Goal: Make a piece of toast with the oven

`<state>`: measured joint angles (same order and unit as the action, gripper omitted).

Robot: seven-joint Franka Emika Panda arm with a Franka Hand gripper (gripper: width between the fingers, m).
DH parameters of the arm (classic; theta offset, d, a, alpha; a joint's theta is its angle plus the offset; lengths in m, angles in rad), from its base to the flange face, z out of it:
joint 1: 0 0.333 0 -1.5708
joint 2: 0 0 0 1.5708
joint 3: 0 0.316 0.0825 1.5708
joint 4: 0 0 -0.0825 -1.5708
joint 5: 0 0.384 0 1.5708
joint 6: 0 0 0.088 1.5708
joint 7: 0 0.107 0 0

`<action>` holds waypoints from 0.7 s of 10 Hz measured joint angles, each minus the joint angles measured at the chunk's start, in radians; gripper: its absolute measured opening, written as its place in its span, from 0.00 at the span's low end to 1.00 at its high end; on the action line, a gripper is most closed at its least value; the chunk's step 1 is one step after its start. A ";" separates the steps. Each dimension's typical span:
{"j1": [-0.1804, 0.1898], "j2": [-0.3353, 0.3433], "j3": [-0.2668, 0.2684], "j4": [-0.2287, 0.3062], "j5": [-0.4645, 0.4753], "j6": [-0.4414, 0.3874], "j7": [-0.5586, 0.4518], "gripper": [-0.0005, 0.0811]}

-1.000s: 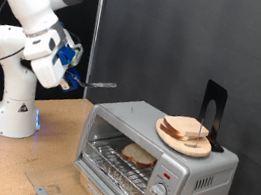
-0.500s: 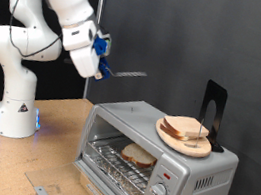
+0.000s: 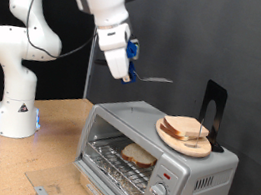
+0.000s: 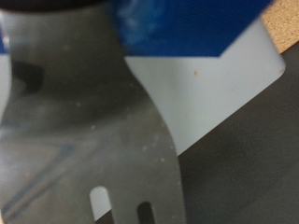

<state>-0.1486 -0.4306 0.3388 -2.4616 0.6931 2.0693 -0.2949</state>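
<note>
The silver oven [image 3: 203, 176] stands at the exterior view's lower right with its glass door folded down. One piece of toast [image 3: 138, 157] lies on the wire rack inside. More bread slices [image 3: 183, 127] lie on a round wooden plate [image 3: 168, 135] on top of the oven. My gripper [image 3: 130, 62], with blue fingers [image 4: 187, 23], is shut on a flat metal spatula [image 3: 156, 80]. It holds the spatula level in the air above the oven's top, to the left of the plate. The slotted spatula blade [image 4: 93, 131] fills the wrist view.
A black upright stand [image 3: 212, 110] rises behind the plate on the oven's top. The oven's knobs [image 3: 159, 192] and red light [image 3: 167, 173] face the front. The arm's white base [image 3: 12, 107] stands on the wooden table [image 3: 17, 164] at the exterior view's left.
My arm has swung up and toward the exterior view's right, carrying the spatula from left of the oven to above its top. The toast and the plate have not moved.
</note>
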 joint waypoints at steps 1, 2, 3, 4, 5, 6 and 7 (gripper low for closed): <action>0.000 0.030 0.035 0.007 -0.009 0.029 0.016 0.50; 0.000 0.057 0.063 0.011 -0.016 0.055 0.026 0.50; 0.000 0.080 0.087 0.012 -0.018 0.079 0.029 0.50; 0.000 0.100 0.107 0.012 -0.019 0.100 0.034 0.50; 0.000 0.118 0.123 0.012 -0.023 0.117 0.041 0.50; 0.000 0.134 0.136 0.011 -0.027 0.134 0.049 0.50; 0.000 0.150 0.146 0.010 -0.030 0.148 0.052 0.50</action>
<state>-0.1488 -0.2804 0.4844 -2.4515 0.6634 2.2177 -0.2429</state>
